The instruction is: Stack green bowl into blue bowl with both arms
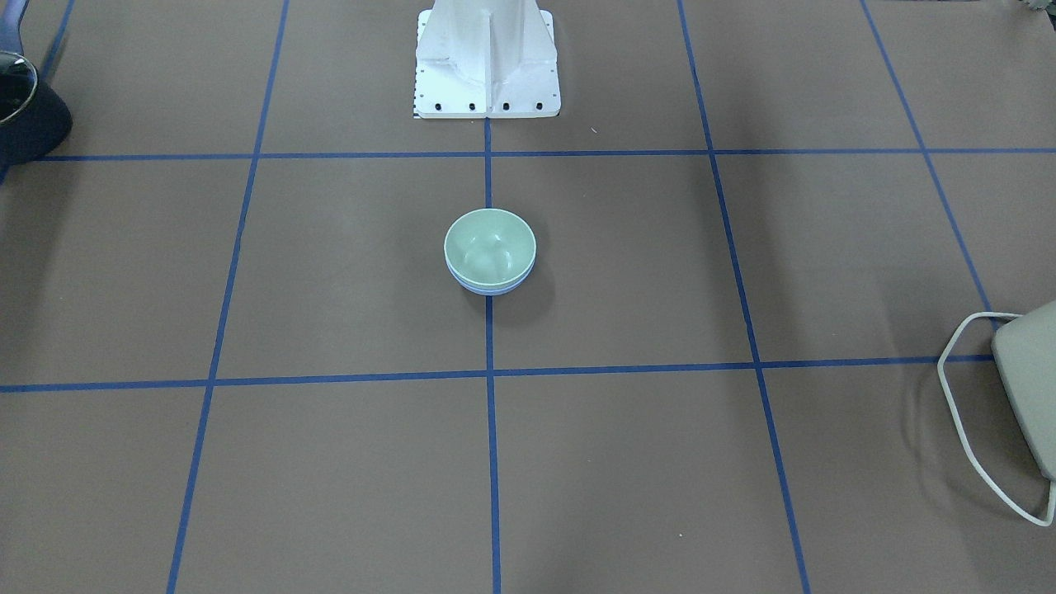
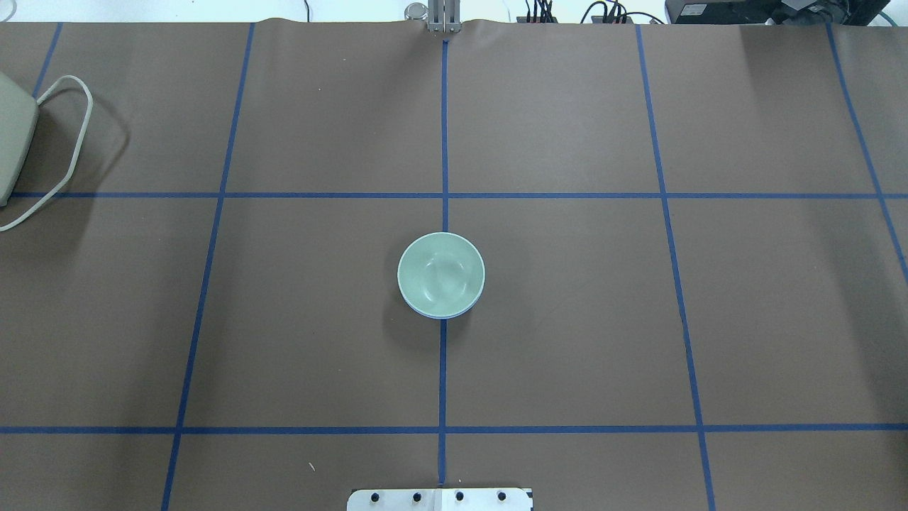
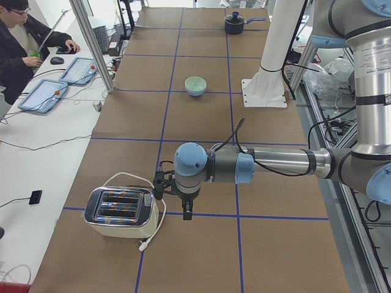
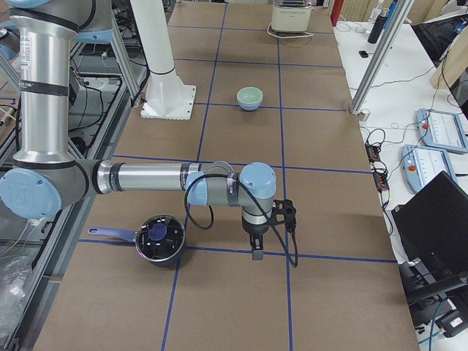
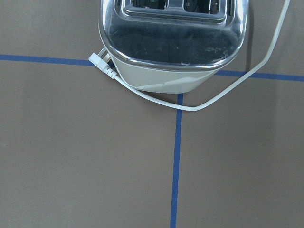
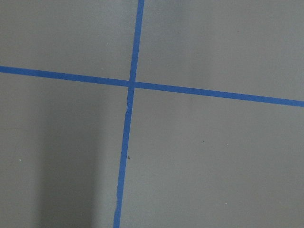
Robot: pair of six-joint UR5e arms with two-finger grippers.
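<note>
1. The green bowl point(image 2: 440, 273) sat nested inside the blue bowl point(image 1: 492, 289) at the centre of the overhead view, on the middle blue tape line of the bench point(image 2: 638, 319). Only a thin periwinkle sliver showed under the green rim.
2. Judgement: stacking looked complete, with the nest level and seated. Nothing was left except perhaps parking the arms.
3. The left arm point(image 3: 275, 163) lay low across the lower half of the left side view. The left pincer point(image 3: 186, 210) pointed down just beside a toaster point(image 3: 119, 210) at lower left, well apart from the bowls. I cannot tell its opening from this view. It held neither bowl.
4. The right arm point(image 4: 146, 178) lay likewise in the right side view. The right pincer point(image 4: 257, 248) hung near a dark pot point(image 4: 159, 238) at lower left. I cannot tell its opening either. It held neither bowl.
5. Writing: no brand or label was readable on the bowls, toaster or pot. Print on the arm tube was too small to read.
</note>
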